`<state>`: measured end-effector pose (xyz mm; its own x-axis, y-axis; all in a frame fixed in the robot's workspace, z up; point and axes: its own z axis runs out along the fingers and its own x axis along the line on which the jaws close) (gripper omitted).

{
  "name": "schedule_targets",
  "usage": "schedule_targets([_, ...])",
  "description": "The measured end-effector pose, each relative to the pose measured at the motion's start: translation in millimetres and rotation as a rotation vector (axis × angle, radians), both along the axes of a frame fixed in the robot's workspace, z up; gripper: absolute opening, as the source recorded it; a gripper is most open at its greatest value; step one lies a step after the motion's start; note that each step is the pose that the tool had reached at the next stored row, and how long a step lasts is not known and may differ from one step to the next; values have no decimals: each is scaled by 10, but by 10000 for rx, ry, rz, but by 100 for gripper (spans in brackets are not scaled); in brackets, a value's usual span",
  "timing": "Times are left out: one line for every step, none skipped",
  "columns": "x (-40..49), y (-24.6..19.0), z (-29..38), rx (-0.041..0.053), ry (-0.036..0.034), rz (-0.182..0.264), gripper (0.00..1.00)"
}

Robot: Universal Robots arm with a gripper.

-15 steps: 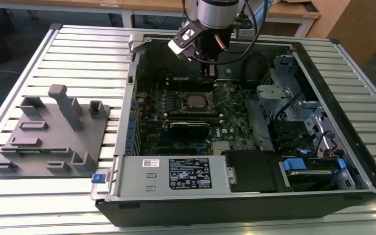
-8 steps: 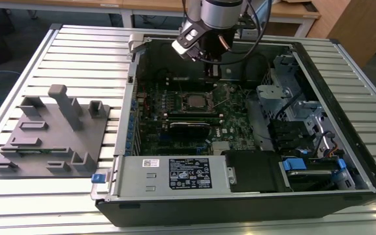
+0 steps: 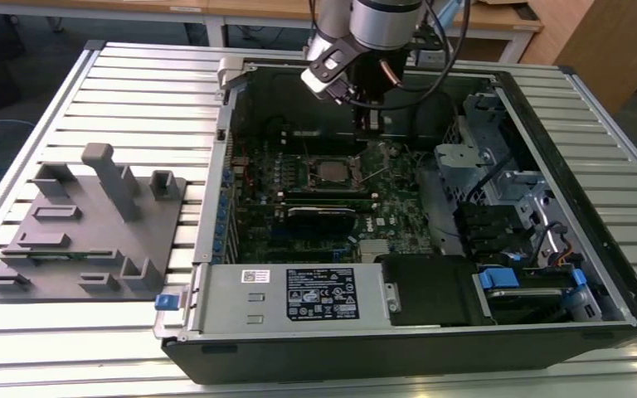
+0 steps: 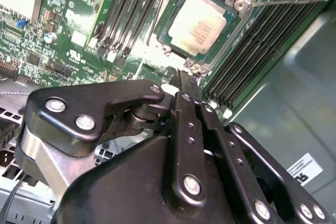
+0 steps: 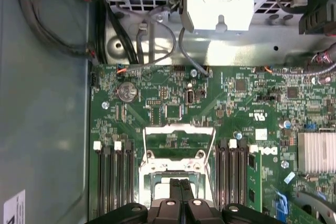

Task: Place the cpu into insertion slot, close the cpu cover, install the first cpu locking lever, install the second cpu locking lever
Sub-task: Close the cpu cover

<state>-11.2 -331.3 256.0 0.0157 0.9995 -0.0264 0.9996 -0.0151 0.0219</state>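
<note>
Gripper closed near cpu; slatted metal table.

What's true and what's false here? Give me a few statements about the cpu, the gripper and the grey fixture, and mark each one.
1. The cpu lies in the insertion slot. True.
2. The gripper holds the cpu. False: its fingers are closed together near a corner of the slot, and the cpu rests in the slot.
3. The grey fixture lies at the exterior view's right of the computer case. False: it lies at the exterior view's left of the case.
4. Long black memory slots run on both sides of the insertion slot. True.
</note>
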Motion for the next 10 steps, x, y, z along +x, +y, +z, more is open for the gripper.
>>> schedule_targets([14, 0, 0, 0, 0, 0, 10])
schedule_targets([28, 0, -1, 0, 0, -1, 10])
schedule_targets([43, 0, -1, 0, 0, -1, 10])
schedule_targets([57, 0, -1, 0, 0, 0, 10])
schedule_targets([70, 0, -2, 0, 0, 0, 10])
schedule_targets([82, 0, -2, 0, 0, 0, 10])
schedule_targets([95, 0, -2, 0, 0, -1, 10])
schedule_targets([107, 0, -2, 0, 0, 0, 10])
schedule_targets([119, 0, -2, 0, 0, 0, 10])
schedule_targets([131, 0, -3, -1, 0, -1, 10])
